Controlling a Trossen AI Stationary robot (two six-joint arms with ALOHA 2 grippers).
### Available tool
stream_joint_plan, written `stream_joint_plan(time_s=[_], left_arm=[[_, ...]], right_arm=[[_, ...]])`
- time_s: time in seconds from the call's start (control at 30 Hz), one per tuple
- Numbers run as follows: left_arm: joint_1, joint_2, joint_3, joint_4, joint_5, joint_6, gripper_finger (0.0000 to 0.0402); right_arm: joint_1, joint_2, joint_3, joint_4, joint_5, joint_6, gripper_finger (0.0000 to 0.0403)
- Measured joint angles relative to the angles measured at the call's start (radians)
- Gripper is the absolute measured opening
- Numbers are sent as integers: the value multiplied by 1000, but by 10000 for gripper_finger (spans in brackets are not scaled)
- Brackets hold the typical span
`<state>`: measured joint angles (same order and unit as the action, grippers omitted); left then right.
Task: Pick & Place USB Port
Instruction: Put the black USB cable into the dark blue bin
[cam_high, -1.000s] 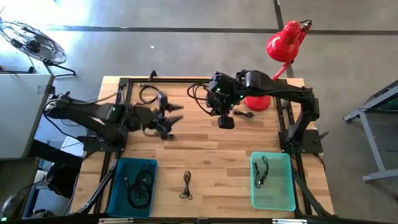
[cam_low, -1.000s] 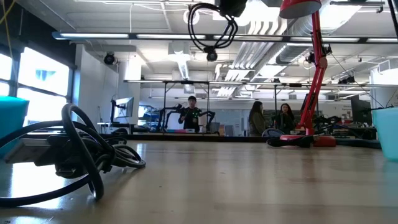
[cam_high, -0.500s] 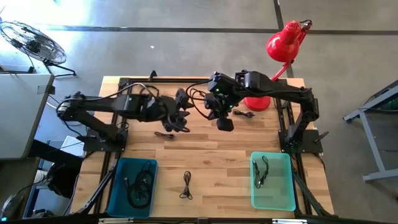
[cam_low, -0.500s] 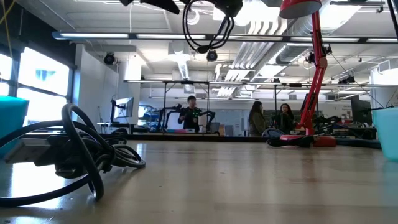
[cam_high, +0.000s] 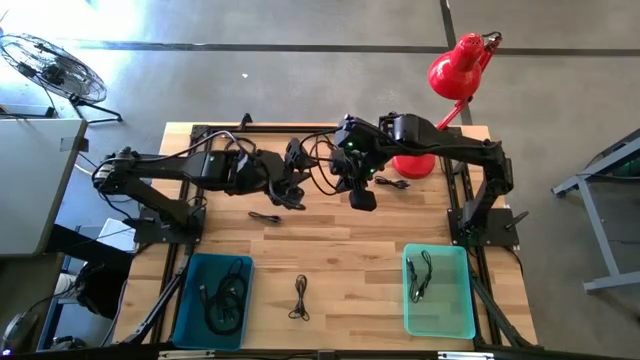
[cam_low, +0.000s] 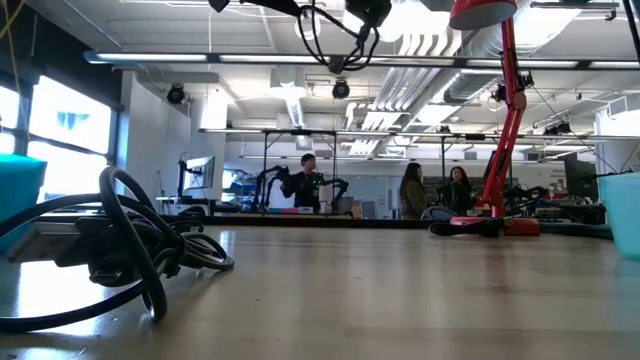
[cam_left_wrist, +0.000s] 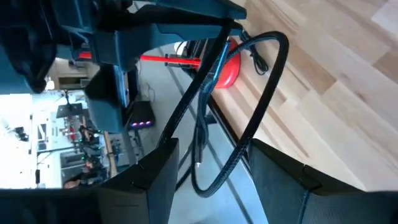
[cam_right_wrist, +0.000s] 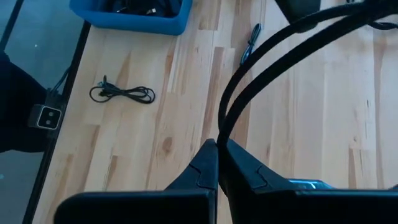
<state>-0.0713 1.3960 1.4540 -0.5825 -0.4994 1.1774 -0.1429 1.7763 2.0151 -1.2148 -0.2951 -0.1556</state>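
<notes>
Right gripper (cam_high: 352, 172) clamped on a looped black cable (cam_high: 322, 160), held above the table (cam_high: 340, 250) toward 12 o'clock. Left gripper (cam_high: 297, 182), fingers apart, at the loop's 9 o'clock side, holding nothing.

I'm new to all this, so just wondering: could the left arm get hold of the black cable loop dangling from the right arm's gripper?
Probably yes. The left gripper is open, raised beside the cable loop that hangs from the shut right gripper, and nothing stands between them. The loop shows right ahead of its fingers.

Black cable (cam_high: 322, 160), red lamp (cam_high: 455, 68), blue bin (cam_high: 214, 299), teal bin (cam_high: 437, 292) — pale striped wood table (cam_high: 340, 250)
</notes>
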Motion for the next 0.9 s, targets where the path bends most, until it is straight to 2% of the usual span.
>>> stream_joint_plan(time_s=[0.13, 0.33, 0.5, 0.9], left_arm=[[-29, -1, 0, 23, -35, 57, 188], [-26, -1, 0, 85, -16, 86, 188], [-28, -1, 0, 93, -48, 121, 188], [-15, 0, 0, 97, 8, 132, 188]], right_arm=[[1, 0, 0, 0, -1, 0, 0], [0, 0, 0, 0, 0, 5, 0], [0, 0, 0, -3, 0, 19, 0], [0, 0, 0, -7, 0, 18, 0]])
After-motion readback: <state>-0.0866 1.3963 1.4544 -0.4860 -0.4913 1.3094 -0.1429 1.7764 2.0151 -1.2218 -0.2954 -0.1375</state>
